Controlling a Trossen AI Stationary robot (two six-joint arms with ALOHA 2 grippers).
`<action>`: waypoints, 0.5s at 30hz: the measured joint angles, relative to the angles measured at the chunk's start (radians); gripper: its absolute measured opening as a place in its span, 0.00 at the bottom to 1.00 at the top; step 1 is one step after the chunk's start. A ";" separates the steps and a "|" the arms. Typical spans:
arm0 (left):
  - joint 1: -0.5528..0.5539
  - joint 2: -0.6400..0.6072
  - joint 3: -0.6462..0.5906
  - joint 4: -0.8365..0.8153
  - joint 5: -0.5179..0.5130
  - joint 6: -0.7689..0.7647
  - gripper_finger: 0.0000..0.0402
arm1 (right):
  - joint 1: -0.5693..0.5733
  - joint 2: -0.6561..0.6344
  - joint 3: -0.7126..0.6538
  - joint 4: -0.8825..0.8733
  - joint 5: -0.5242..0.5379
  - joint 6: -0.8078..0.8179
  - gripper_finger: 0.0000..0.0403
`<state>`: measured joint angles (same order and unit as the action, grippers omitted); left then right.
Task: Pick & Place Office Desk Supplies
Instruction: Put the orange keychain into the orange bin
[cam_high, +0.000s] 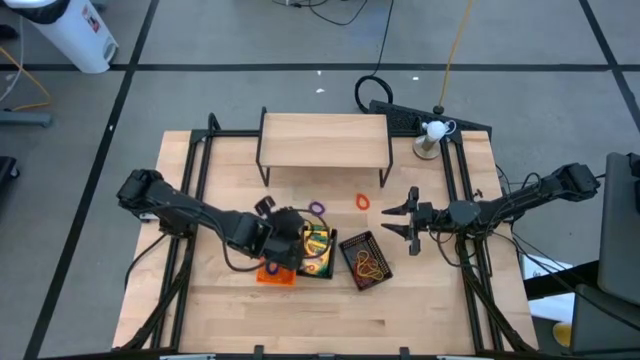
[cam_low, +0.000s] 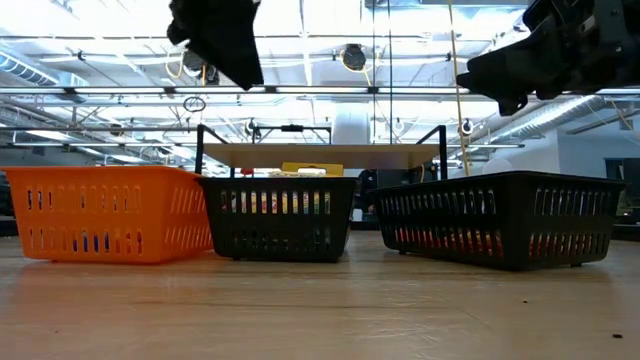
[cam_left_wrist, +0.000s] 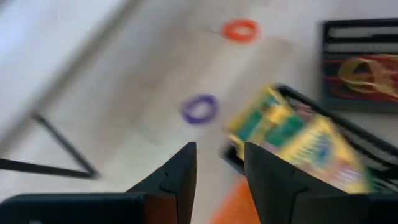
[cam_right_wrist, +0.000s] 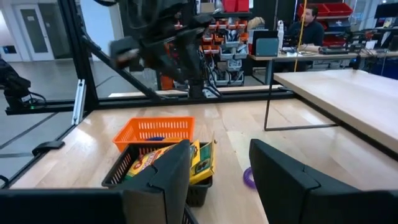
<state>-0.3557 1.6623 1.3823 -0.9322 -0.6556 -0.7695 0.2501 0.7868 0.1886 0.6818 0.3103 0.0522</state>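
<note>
Crayon boxes (cam_high: 317, 246) are piled in the middle black tray (cam_high: 322, 268) near the table's center. Left claw (cam_high: 291, 243) hangs above it, released and empty. Purple band (cam_high: 317, 208) and orange band (cam_high: 363, 201) are still loose; right claw (cam_high: 404, 224) waits open.

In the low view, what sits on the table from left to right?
Orange mesh tray → middle black mesh tray → right black mesh tray, the widest in this picture.
</note>
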 joint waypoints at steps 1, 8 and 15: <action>0.001 0.000 -0.013 0.000 -0.048 0.017 0.34 | 0.000 0.000 0.000 0.000 0.000 -0.013 0.39; 0.121 0.000 -0.184 0.130 -0.126 0.105 0.34 | -0.020 0.000 0.000 -0.019 0.001 -0.142 0.39; 0.305 0.000 -0.377 0.794 0.231 0.495 0.34 | -0.100 0.000 0.000 -0.083 0.002 -0.152 0.39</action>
<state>-0.0511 1.6621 1.0050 -0.1387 -0.4247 -0.2744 0.1496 0.7865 0.1886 0.5987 0.3119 -0.0999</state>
